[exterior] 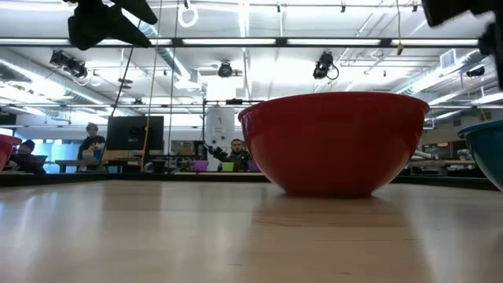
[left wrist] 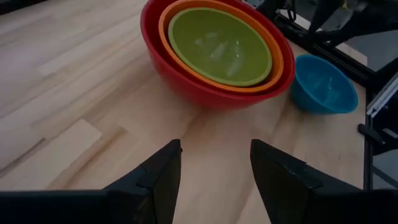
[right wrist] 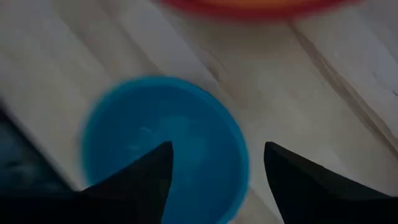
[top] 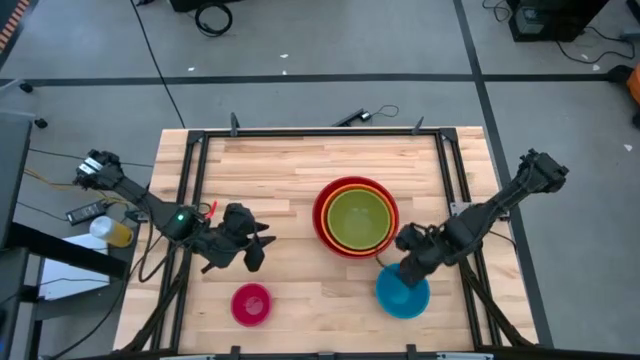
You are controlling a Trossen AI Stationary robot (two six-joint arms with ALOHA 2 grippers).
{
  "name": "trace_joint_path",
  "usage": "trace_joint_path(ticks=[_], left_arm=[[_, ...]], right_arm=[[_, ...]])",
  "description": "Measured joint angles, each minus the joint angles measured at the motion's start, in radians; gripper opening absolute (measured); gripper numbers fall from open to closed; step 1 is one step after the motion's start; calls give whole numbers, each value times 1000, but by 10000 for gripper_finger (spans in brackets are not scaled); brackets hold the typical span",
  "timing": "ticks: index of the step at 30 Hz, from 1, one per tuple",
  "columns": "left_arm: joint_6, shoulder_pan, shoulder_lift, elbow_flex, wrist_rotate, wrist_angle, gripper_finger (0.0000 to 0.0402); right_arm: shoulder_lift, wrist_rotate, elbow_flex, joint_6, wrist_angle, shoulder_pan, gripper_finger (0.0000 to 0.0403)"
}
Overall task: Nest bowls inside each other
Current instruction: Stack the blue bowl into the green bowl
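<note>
Near edge: pink bowl (top: 250,303) sitting left on the surface (top: 290,180); blue bowl (top: 402,293) sitting right, right hand (top: 402,268) hovering over it, fingers spread, gripping nothing. Left hand (top: 252,243) hanging beyond pink, parted, empty. Farther: green bowl (top: 358,218) lying inside orange (top: 333,205), inside red (top: 321,212).

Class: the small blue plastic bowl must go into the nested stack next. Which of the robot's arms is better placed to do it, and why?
Probably the right. The right gripper hangs open directly above the small blue plastic bowl, beside the lime green bowl nested in orange and red. The left gripper, open, waits farther off, nearer the small magenta pink bowl.
</note>
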Motion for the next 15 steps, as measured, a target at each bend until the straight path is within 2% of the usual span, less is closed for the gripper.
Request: trace_joint_path(ticks=[5,10,12,15], left_arm=[[1,1,0,0,-48,10,194],[9,1,0,0,-71,9,194],[9,1,0,0,-71,9,194],[8,1,0,0,-72,13,194]], right_arm=[[28,-17,-130,26,46,32,254],[32,-89,-218,12,210,33,243],[34,-108,-237,15,252,33,228],[42,-137,-243,14,257,30,182]])
